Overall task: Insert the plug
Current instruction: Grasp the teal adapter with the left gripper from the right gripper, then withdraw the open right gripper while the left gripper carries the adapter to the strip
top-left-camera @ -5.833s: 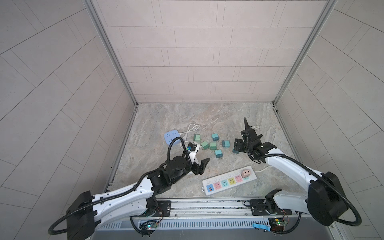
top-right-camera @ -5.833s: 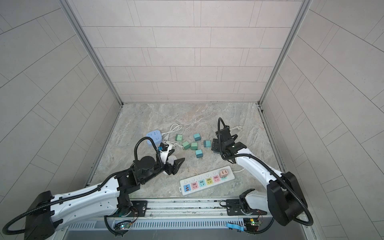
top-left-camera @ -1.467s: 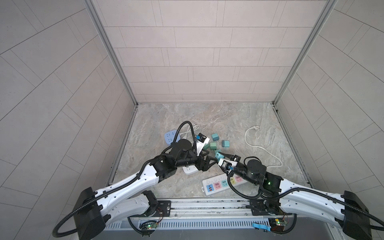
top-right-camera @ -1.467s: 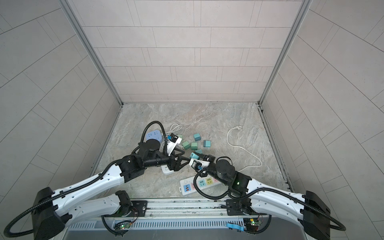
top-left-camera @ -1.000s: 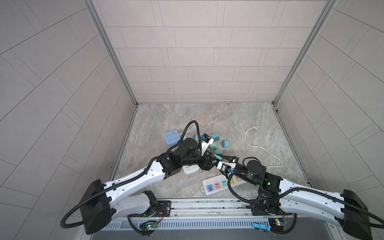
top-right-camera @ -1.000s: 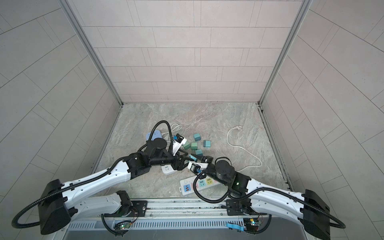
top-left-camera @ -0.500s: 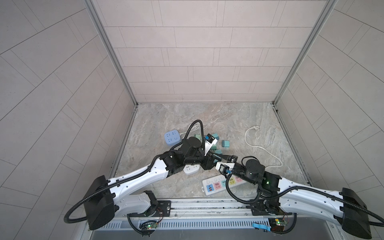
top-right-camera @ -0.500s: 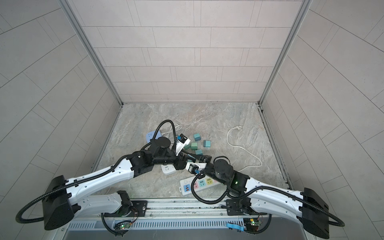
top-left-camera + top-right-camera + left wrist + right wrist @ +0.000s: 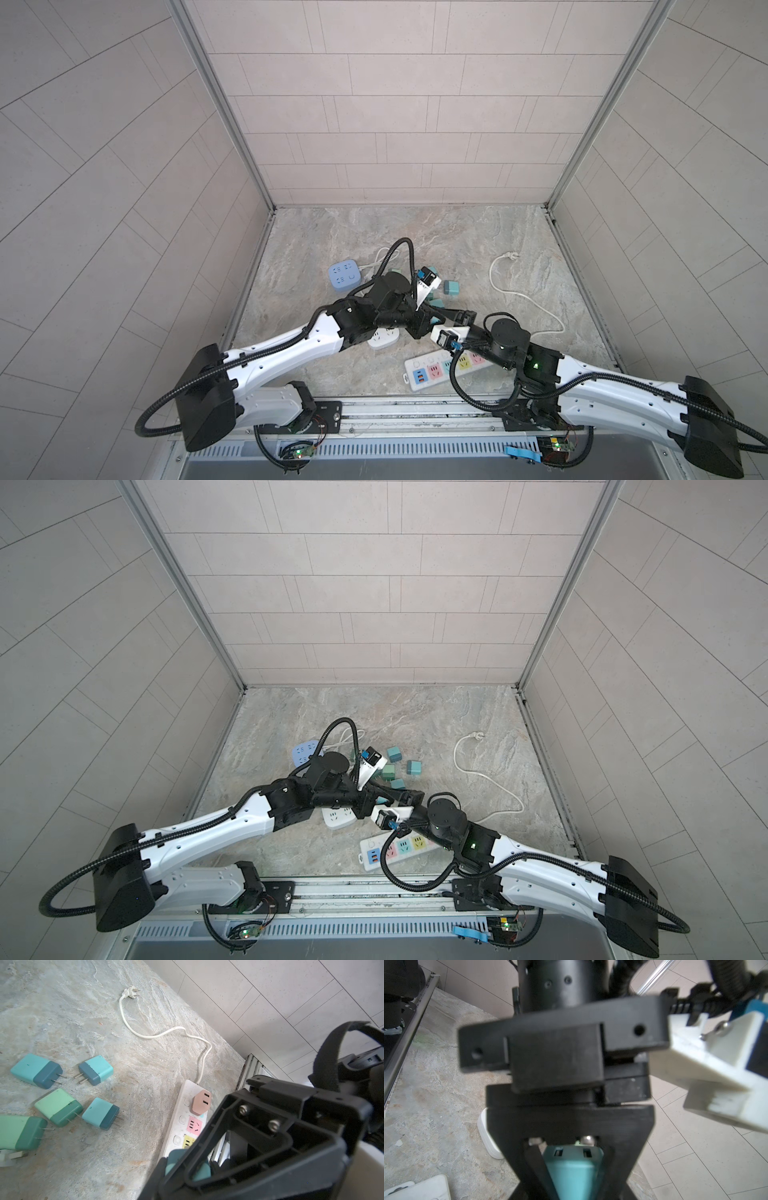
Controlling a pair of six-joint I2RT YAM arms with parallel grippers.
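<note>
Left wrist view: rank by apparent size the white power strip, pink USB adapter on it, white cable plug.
1. White power strip, partly hidden.
2. Pink USB adapter.
3. White cable plug, farther away.

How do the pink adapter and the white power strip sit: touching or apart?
Touching. The left wrist view shows the pink adapter seated flat on the white power strip, no gap beneath it.

The tabletop (image 9: 145, 1059) looks like matt veined stone, the plug (image 9: 572, 1167) is smooth matt plastic, the power strip (image 9: 180, 1110) scuffed white plastic, and the right end effector (image 9: 572, 1180) matt black ribbed plastic with shiny metal screws (image 9: 588, 1138).
</note>
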